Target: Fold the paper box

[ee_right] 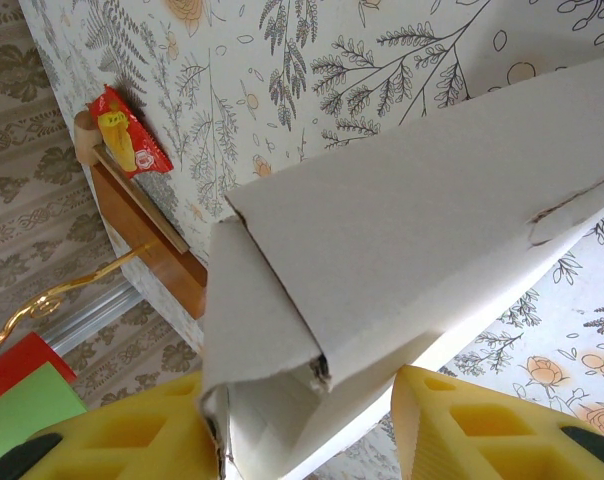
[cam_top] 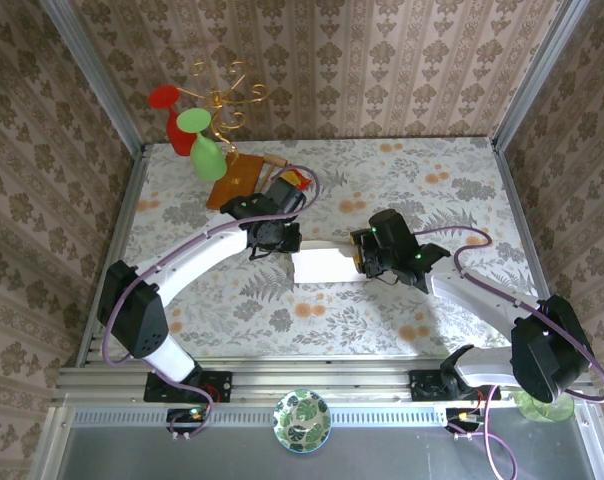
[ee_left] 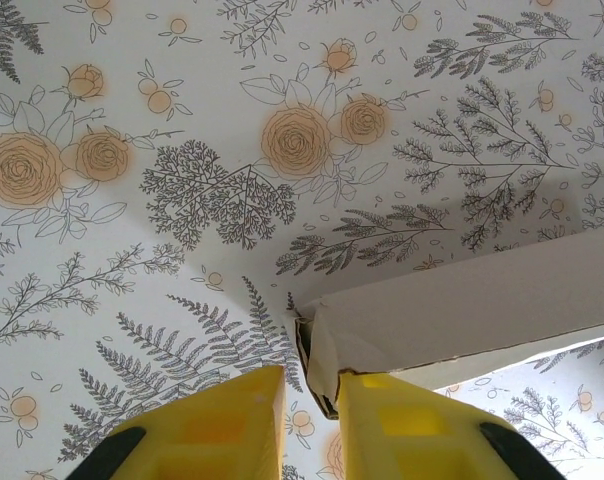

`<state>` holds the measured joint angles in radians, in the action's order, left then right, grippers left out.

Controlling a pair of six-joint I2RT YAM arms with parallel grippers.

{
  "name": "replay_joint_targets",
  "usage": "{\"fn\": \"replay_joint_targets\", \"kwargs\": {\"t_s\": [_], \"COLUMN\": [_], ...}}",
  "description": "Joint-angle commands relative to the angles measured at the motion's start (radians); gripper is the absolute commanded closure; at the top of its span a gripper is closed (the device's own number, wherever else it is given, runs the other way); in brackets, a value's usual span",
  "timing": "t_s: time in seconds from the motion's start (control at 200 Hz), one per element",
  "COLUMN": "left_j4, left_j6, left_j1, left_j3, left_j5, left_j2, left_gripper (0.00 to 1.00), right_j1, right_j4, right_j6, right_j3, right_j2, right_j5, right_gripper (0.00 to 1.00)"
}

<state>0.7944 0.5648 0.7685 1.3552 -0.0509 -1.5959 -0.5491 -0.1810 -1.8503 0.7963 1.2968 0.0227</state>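
Leaf-patterned bowl (cam_top: 302,421) sits nearest, at the front rail; I cannot tell whether it holds anything. At far left are a red goblet (cam_top: 172,110) and a green goblet (cam_top: 204,145). The left gripper (ee_left: 310,375), jaws narrow, meets a corner of the paper box (cam_top: 327,266) mid-table, grip unclear. The right gripper (ee_right: 304,380) clamps the box's other end.
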Motion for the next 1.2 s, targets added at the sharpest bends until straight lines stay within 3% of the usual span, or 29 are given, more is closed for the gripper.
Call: {"fn": "replay_joint_targets", "kwargs": {"t_s": [0.0, 0.265, 0.555, 0.895, 0.97, 1.195], "left_j4": [0.021, -0.02, -0.027, -0.022, -0.024, -0.003], "left_j6": [-0.022, -0.021, -0.009, 0.006, 0.001, -0.009], "left_j1": [0.007, 0.002, 0.003, 0.001, 0.0, 0.0], "left_j3": [-0.013, -0.02, -0.039, -0.073, -0.065, -0.024], "left_j5": [-0.032, -0.027, -0.028, -0.079, -0.083, -0.089], "left_j2": [-0.019, -0.046, -0.038, 0.009, 0.023, 0.024], "left_gripper": [0.78, 0.84, 1.0, 1.0, 0.89, 0.79], "right_j1": [-0.005, -0.005, -0.005, -0.005, -0.005, -0.005], "right_j4": [-0.048, -0.05, -0.053, -0.062, -0.065, -0.064], "right_j6": [0.016, 0.017, 0.019, 0.024, 0.025, 0.028], "right_j3": [-0.008, -0.008, -0.015, -0.011, -0.011, -0.006], "right_j2": [0.022, 0.019, 0.01, 0.009, 0.007, 0.01], "right_j5": [-0.043, -0.043, -0.046, -0.049, -0.049, -0.049], "right_gripper": [0.54, 0.54, 0.54, 0.55, 0.55, 0.55]}}
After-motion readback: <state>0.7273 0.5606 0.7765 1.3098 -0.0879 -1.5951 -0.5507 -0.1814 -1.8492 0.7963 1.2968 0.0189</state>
